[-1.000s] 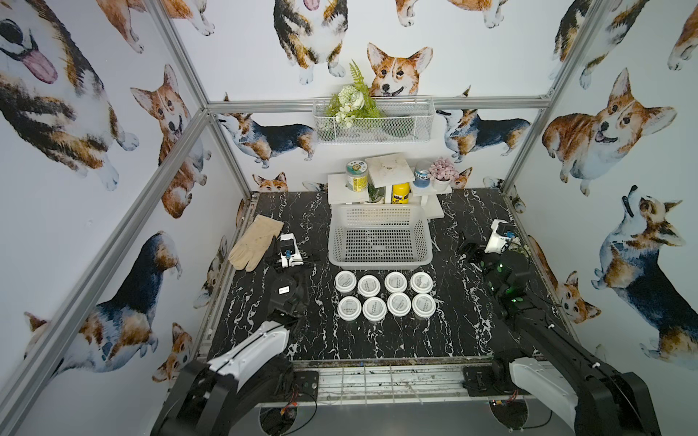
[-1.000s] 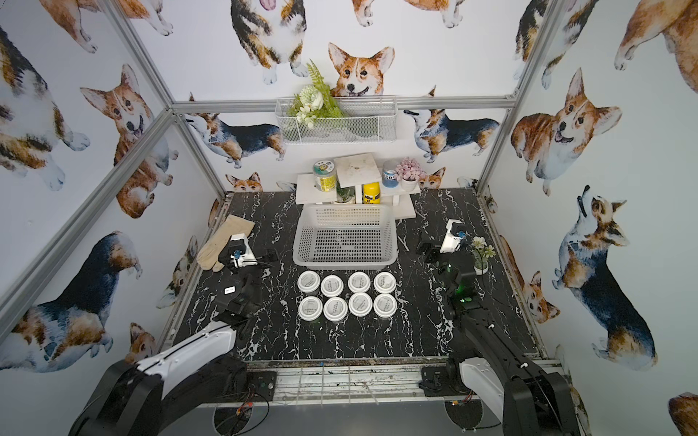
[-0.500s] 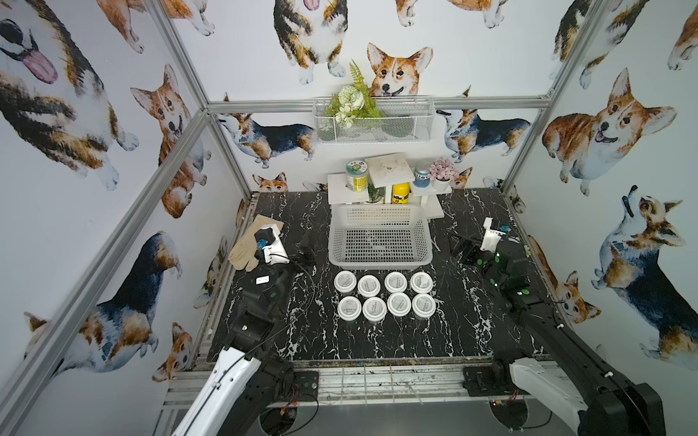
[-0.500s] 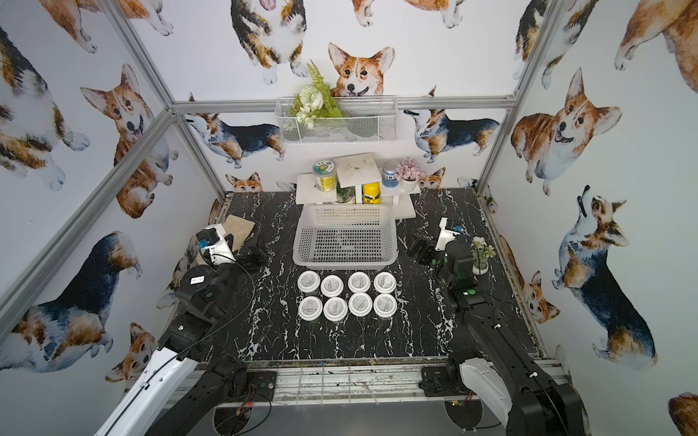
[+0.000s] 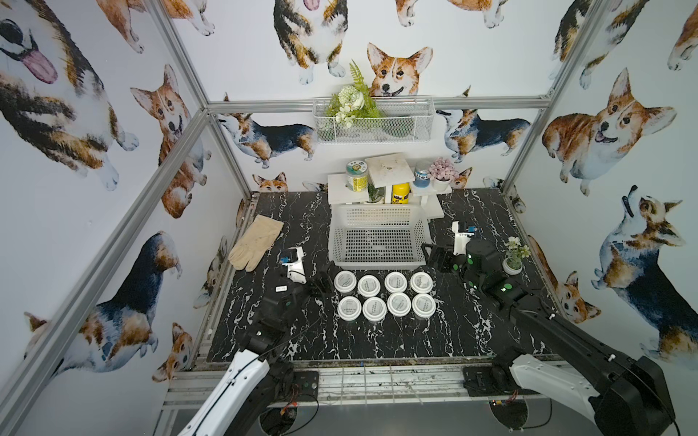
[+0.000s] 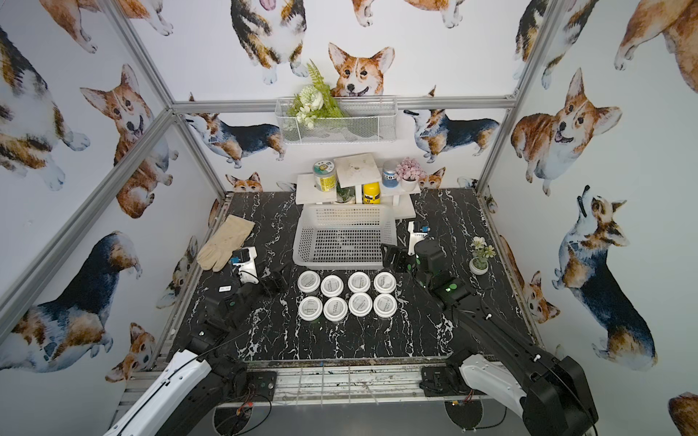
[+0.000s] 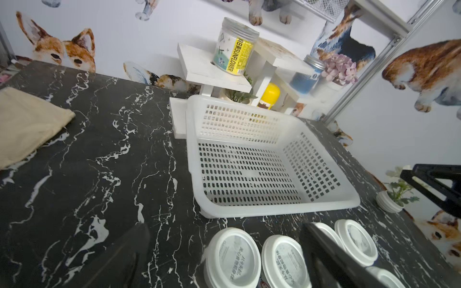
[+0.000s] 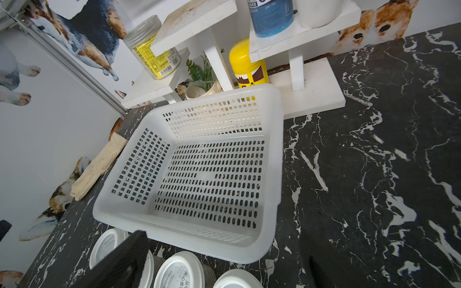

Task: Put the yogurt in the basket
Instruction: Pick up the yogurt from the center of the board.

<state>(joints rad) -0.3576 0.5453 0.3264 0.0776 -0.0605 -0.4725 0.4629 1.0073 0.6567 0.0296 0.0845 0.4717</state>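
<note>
Your left gripper hangs wide open and empty just beside the left end of the yogurt cups. Your right gripper, equally spread, hovers by the front right corner of the basket. All eight cups stand in two rows of four on the marble table, just in front of the basket.

The left arm and right arm are being shown as white shells near the base, with black links beyond. A thin black cable is being carried along the left arm. Green lights are being shown on the right arm's joints. White camera blocks with blue parts are being borne at both wrists. The left gripper and right gripper are being seen in black.
</note>
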